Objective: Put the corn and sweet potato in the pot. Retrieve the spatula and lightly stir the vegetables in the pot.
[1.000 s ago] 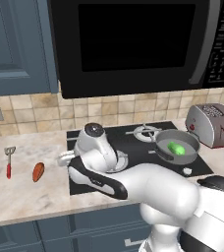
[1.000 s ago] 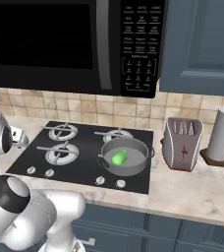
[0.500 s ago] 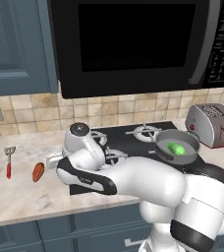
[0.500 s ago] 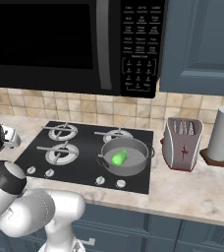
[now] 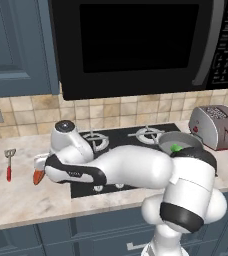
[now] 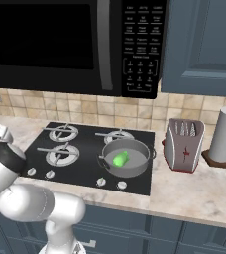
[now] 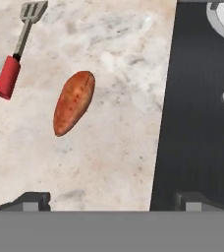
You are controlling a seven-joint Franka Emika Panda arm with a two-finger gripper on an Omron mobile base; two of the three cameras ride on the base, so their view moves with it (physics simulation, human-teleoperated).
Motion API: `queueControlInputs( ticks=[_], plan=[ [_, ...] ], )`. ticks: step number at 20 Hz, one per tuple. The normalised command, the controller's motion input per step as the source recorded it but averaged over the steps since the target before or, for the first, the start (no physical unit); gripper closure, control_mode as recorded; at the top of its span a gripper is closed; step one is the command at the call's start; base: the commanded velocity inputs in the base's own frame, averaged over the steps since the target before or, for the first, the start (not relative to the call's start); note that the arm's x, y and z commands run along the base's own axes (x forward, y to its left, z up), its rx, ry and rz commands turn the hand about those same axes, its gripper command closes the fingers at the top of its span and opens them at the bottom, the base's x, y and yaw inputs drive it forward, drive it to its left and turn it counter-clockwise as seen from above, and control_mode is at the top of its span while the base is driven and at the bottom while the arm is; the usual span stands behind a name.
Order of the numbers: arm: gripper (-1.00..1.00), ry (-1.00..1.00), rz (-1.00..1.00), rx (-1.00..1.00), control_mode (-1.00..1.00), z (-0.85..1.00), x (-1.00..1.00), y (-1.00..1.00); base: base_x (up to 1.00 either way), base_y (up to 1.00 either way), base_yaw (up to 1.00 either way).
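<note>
Hand view, sweet potato (image 7: 74, 102) on counter (image 7: 109, 147)

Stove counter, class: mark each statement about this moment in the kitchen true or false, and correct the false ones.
1. The corn lies inside the pot. True.
2. The sweet potato is in the pot. False: it lies on the counter.
3. The gripper is shut on the spatula. False: it is open and empty.
4. The spatula lies on the counter beside the sweet potato. True.
5. The toaster stands left of the stove. False: right.
</note>
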Motion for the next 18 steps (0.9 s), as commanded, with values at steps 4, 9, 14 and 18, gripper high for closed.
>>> queueControlInputs(
  ticks=[4, 9, 14, 18],
  plan=[
    [-1.0, 0.0, 0.0, 0.0, -1.0, -0.13, 0.0, 0.33, 0.0, 0.0, 0.0],
    [-1.0, 0.0, 0.0, 0.0, -1.0, -0.12, 0.0, 0.32, 0.0, 0.0, 0.0],
    [-1.0, 0.0, -0.01, 0.0, -1.0, -0.06, 0.0, 0.14, 0.0, 0.0, 0.0],
    [-1.0, 0.0, -0.06, 0.0, -1.0, -0.01, 0.0, 0.0, 0.0, 0.0, 0.0]
  ],
)
